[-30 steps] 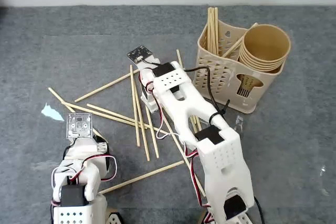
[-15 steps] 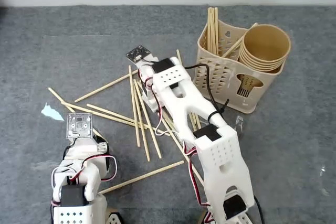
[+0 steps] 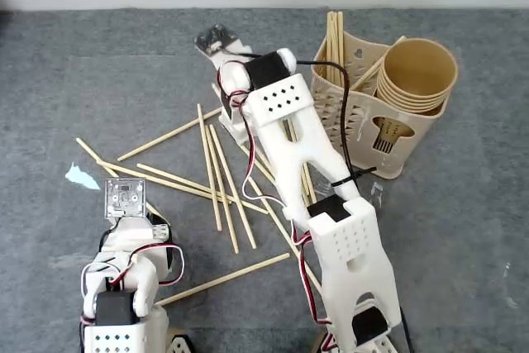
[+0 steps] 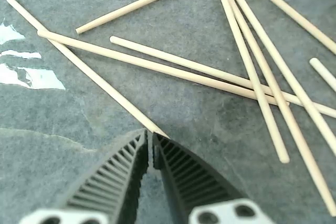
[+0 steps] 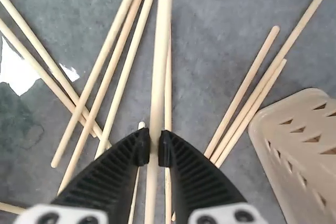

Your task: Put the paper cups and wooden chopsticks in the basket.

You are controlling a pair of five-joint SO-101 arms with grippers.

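Grey matting covers the table (image 3: 66, 64), with loose wooden chopsticks (image 3: 169, 181) crisscrossed over its middle. The basket (image 3: 355, 134) stands toward the far right corner, holding the stacked paper cups (image 3: 417, 72) and some upright chopsticks (image 3: 335, 39). My right gripper (image 5: 150, 141) is pinched tight on one chopstick (image 5: 160, 61) over the scattered ones near the basket, and my left gripper (image 4: 152, 142) sits by the table's front left edge, jaws closed on nothing, tips just beside the end of a loose one.
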